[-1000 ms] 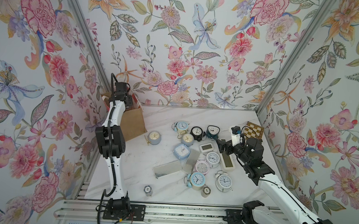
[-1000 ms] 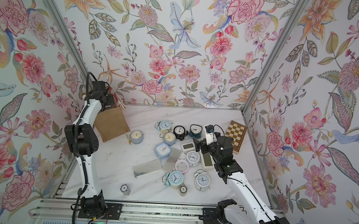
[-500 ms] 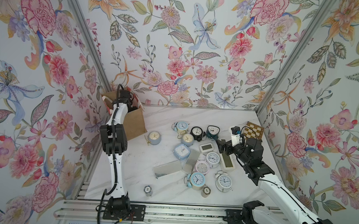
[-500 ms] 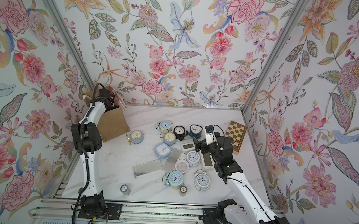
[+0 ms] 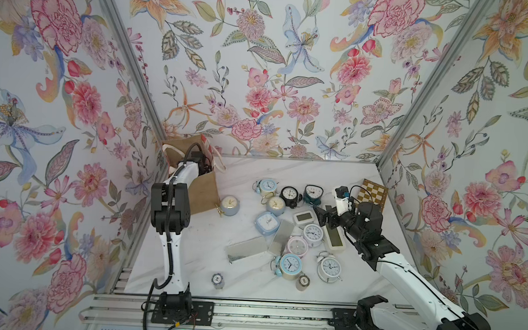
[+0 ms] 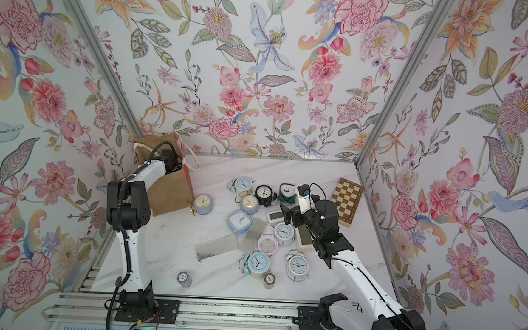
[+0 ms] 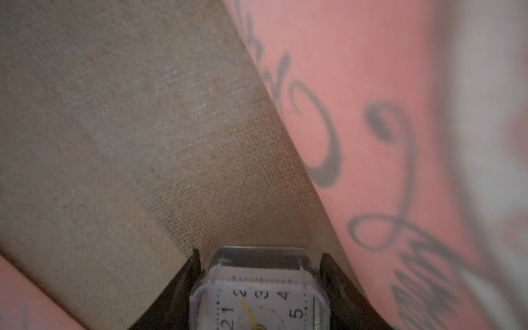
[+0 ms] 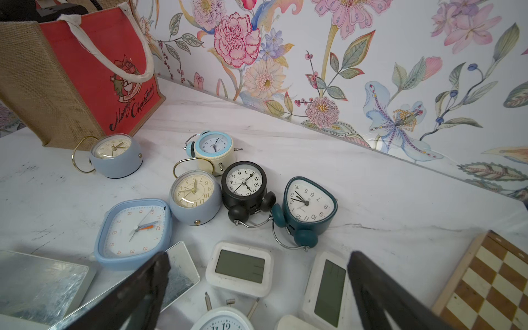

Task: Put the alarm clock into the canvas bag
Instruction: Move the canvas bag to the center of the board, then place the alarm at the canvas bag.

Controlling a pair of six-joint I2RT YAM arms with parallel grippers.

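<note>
Clock (image 7: 258, 300) within left hand (image 7: 260, 254), inside bag (image 7: 114, 143)

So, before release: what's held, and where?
Left gripper grips a square white clock by its opposite sides, inside the canvas bag; right gripper holds nothing.

Left claw (image 7: 260, 254), alarm clock (image 7: 260, 297) inside canvas bag (image 5: 207, 192), walls close both sides; clock cluster (image 5: 313, 235) crowds marble (image 5: 196, 249) under right claw (image 8: 258, 261).

"Merry Christmas" runs in black script across the red panel of the canvas bag (image 8: 91, 85), far left. The alarm clock (image 7: 258, 300) between my left fingers (image 7: 183, 288) shows 12, 2, 3, 4 and 5 on its white dial. The teal clock (image 8: 307, 200) reads 1 to 12. The black clock (image 8: 244, 181) has a numbered dial too.
</note>
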